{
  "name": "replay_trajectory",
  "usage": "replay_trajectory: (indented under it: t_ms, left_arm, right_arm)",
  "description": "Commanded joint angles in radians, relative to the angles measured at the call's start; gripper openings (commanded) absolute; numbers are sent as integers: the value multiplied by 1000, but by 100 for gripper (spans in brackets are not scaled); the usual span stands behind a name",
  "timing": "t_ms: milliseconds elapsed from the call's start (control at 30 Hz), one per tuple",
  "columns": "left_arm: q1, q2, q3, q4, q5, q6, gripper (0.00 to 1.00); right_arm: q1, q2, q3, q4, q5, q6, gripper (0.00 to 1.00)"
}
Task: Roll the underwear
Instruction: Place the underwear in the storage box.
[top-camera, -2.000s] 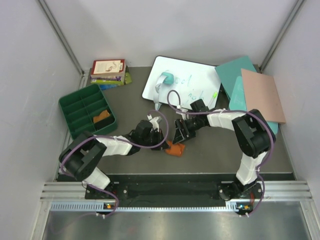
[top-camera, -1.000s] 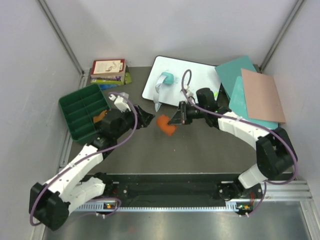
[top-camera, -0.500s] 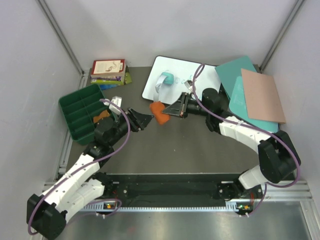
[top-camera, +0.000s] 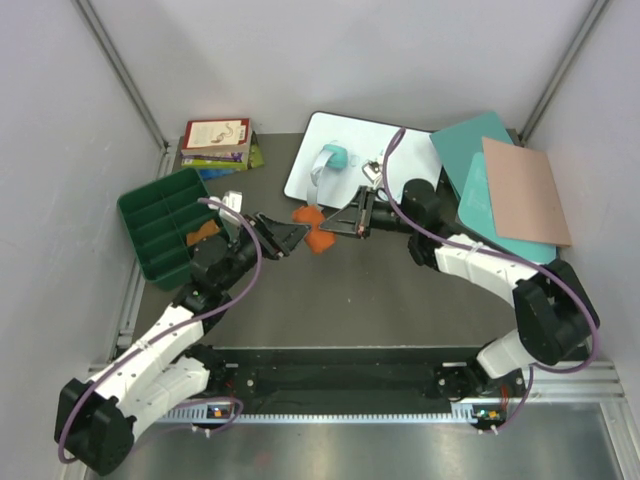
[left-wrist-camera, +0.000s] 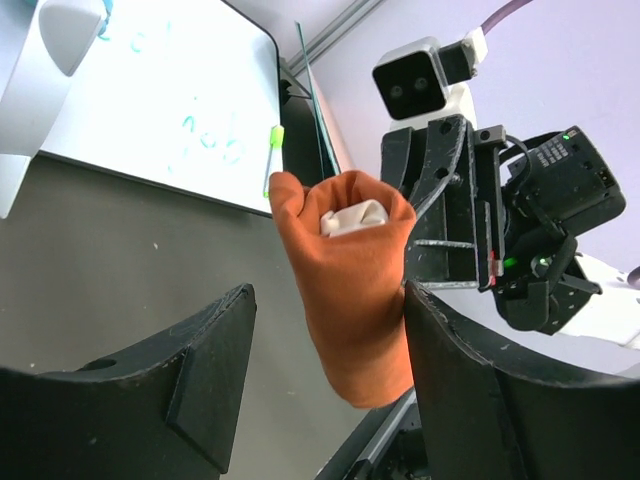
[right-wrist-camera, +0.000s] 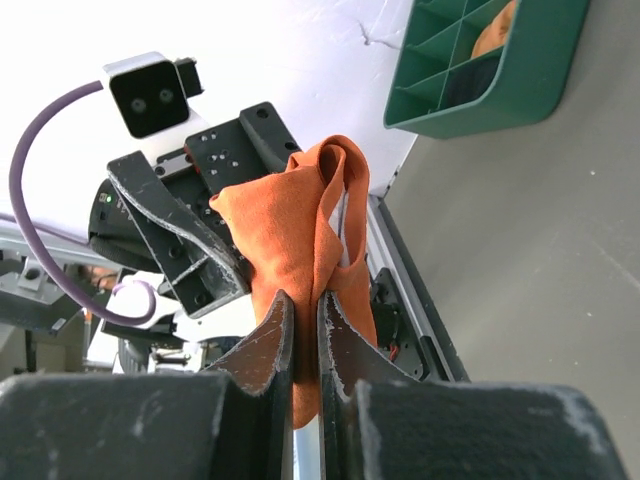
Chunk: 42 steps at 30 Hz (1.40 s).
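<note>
Handover in mid-air: my right gripper (right-wrist-camera: 305, 335), jaws pinched almost shut on a fold of the rust-orange underwear (right-wrist-camera: 290, 240), holds the roll up off the right side of the green tray (top-camera: 140, 205). My left gripper (left-wrist-camera: 330, 365) faces it from the tray side. Its jaws are wide apart, straddle the bundle's lower end and hold nothing.

The hold is only a thin pinch of cloth. If my right jaws let go before my left ones have a firm grip, I judge the roll would drop beside the tray and unfurl. Closing low on the loose tail instead of the body could also let it open. The two sets of fingers sit near each other and could clash.

My left wrist view shows the cream waistband tucked into the top of the roll and a gap beside one finger. My right wrist view shows the pinch itself and an orange-tan bundle (right-wrist-camera: 495, 30) lying in a tray compartment. The overhead view shows neither the waistband nor the pinch, only where the roll hangs.
</note>
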Motion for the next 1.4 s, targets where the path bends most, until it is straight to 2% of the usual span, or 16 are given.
replay_trajectory:
  t_ms: [0,167,267,400,500,600,733,767,800,833,933,967,1033,1167,1267,1367]
  left_arm:
    - [5,23,-1,115,28,-24,65]
    - [5,39,-10,152,43,-39,61]
    - [5,54,-12,173,62,-53,54]
    - [5,89,-13,193,141,-76,51]
    - [5,109,-19,210,154,-86,45]
    - [5,115,-24,212,157,-88,34]
    - [5,118,-9,161,124,-58,7]
    - [5,118,-6,144,107,-51,0]
    - [5,114,4,124,84,-38,0]
    - [7,111,7,69,30,-31,0]
    - [33,94,34,-67,-57,-10,0]
    - [65,91,45,-106,-115,-4,0]
    - [114,103,66,-147,-142,12,0]
    - [328,218,112,-175,-88,-31,0]
    - [437,330,180,-180,-96,-50,0]
    - [535,379,255,-271,-191,-50,0]
  right_arm:
    - [19,23,14,76,-27,14,0]
    - [21,28,16,78,-31,15,0]
    - [19,29,16,81,-25,12,0]
    - [19,33,19,83,-24,9,0]
    - [22,36,25,70,-25,0,0]
    - [21,37,25,64,-24,-6,0]
    - [21,33,42,0,-1,-66,1]
    - [19,29,58,-63,7,-89,6]
    - [21,20,72,-110,19,-117,14]
    - [21,16,85,-152,43,-179,28]
    - [0,0,161,-330,94,-305,56]
    - [-22,-1,167,-350,94,-316,59]
    - [-104,-1,175,-346,75,-312,63]
    - [-226,31,264,-405,87,-353,64]
    - [-269,101,439,-589,154,-453,64]
    - [-281,179,640,-782,222,-537,64]
